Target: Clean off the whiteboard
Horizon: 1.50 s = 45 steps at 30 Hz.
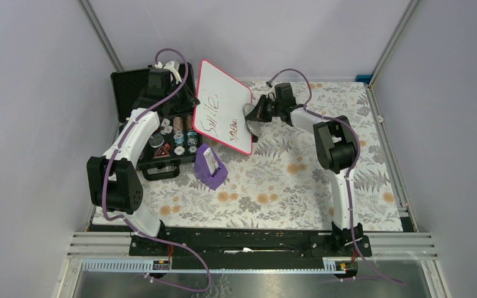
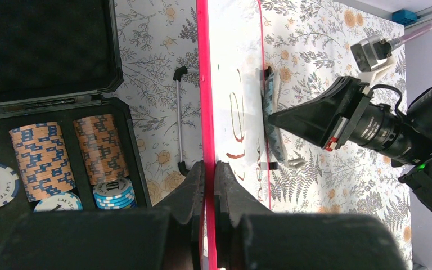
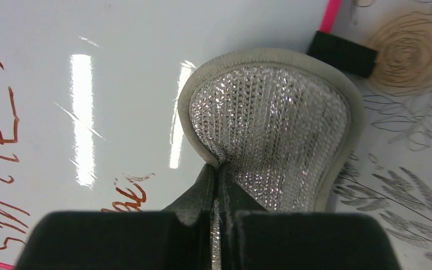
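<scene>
The whiteboard [image 1: 223, 99], white with a red-pink rim and dark red handwriting, stands tilted at the back centre. My left gripper [image 2: 209, 169] is shut on its rim [image 2: 203, 84] at the board's left edge; in the top view the left gripper [image 1: 189, 99] sits between the case and the board. My right gripper [image 3: 219, 174] is shut on a silver sparkly scrub pad [image 3: 273, 135] with a grey border, which lies against the board's right lower part [image 1: 253, 117]. Handwriting [image 3: 0, 146] shows left of the pad. The board also shows in the right wrist view [image 3: 90, 67].
An open black foam-lined case [image 1: 152, 124] with poker chips [image 2: 45, 160] stands left of the board. A purple holder [image 1: 210, 166] sits in front of the board. The table has a floral cloth [image 1: 286, 180]. A blue object [image 1: 363, 79] lies at the back right corner.
</scene>
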### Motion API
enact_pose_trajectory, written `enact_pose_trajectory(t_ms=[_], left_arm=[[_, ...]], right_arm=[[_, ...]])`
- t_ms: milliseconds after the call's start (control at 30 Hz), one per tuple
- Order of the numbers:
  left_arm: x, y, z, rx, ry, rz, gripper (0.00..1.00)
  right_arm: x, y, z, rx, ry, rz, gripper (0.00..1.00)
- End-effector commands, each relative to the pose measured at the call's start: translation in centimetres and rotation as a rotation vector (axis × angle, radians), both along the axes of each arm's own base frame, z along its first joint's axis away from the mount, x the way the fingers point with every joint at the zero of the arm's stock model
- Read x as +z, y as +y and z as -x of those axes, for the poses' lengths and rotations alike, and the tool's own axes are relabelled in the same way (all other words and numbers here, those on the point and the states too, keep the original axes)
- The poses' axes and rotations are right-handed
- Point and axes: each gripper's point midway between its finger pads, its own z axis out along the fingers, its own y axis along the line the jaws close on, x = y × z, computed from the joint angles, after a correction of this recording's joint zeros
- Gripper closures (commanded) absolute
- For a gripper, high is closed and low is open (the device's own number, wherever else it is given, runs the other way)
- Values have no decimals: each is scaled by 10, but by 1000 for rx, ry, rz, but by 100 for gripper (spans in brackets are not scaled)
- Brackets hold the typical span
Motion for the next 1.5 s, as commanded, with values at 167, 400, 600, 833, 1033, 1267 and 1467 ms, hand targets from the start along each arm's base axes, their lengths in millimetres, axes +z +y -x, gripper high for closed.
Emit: enact_pose_trajectory(t_ms=[167,400,600,833,1033,1267,1467], left_arm=[[-1,-31,14,-110,14,31,100],[1,-30,14,-107,8,26,100],[3,-29,14,-106,3,22,100],[7,-30,15,-109,-5,29,100],[7,-31,16,-113,-2,34,100],[7,-31,15,-112,-1,36,100],[5,-31,16,-111,2,34,100]], right_arm=[[95,108,61,290,-230,-126,100],[150,123,100,344,-359,-282,100],[81,105,62,253,-206,-94,100],[44,47,38,158,-145,118,100],[38,32,33,121,-130,181,100],[60,77,55,230,-174,95,100],[144,120,99,353,-345,-191,100]])
